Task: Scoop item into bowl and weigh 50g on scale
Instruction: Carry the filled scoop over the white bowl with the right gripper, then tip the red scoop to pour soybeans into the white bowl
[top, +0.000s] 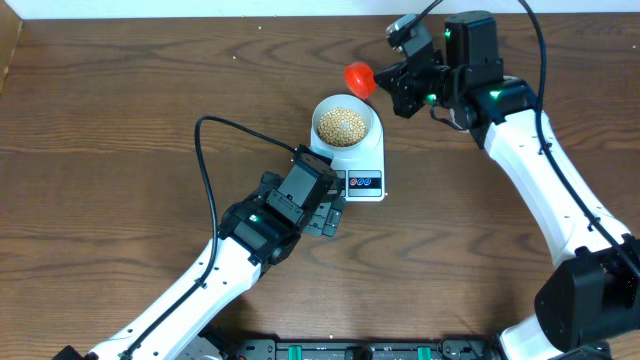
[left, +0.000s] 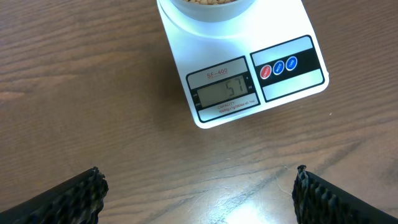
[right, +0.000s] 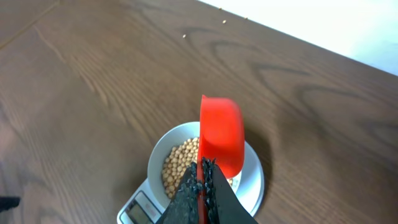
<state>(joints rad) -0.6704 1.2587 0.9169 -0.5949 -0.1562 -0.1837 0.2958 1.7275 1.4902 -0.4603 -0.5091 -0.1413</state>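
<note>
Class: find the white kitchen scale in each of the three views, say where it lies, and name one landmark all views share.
Overhead: scale just above centre, display toward the bottom edge.
Left wrist: scale at top, right of centre, display on its lower edge.
Right wrist: only part of the scale at the bottom edge, on both sides of the red scoop.
Shared landmark: the bowl of beans standing on it.

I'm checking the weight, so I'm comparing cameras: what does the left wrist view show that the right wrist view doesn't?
Only left wrist: the display, readable, seemingly 57, and the buttons. Only right wrist: the red scoop gripped in the shut right tool, above the beans. Both: the bowl sitting on the scale.
</note>
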